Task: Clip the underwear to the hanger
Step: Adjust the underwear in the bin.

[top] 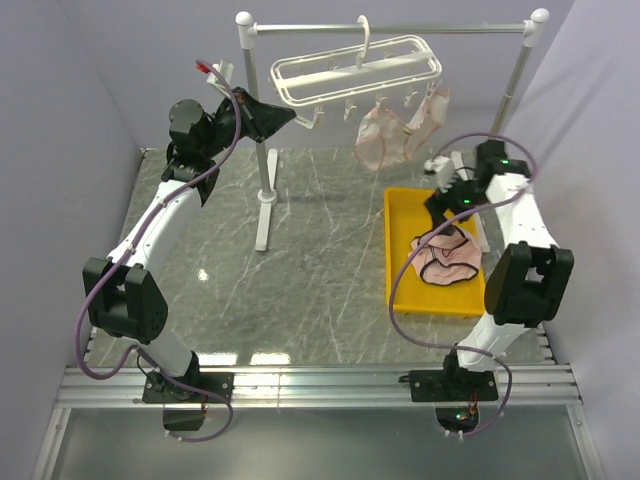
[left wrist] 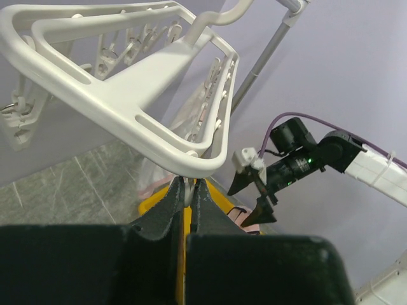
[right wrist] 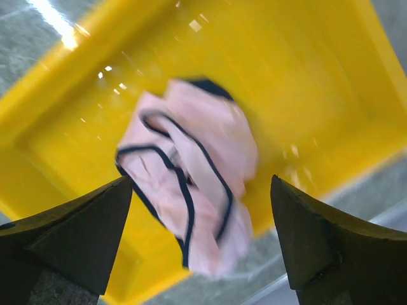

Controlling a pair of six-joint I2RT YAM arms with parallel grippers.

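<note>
Spanning the back, the rail carries the hanger by its hook. The left arm stretches up and forward to the hanger's left end, where the left gripper is pressed together on a clip under the rim. The right arm is folded, elbow high and wrist tipped down over the tray, which sits below the hanger's right end. The right gripper is spread wide above the trimmed briefs lying in the tray. One hung pair of briefs dangles from clips under the hanger's right end.

From the left wrist you see what the overhead hides: a sliver of white plastic pinched between the fingers, right under the hanger's rounded end. The right wrist view is blurred. It shows the trimmed briefs crumpled between the parted fingertips.
</note>
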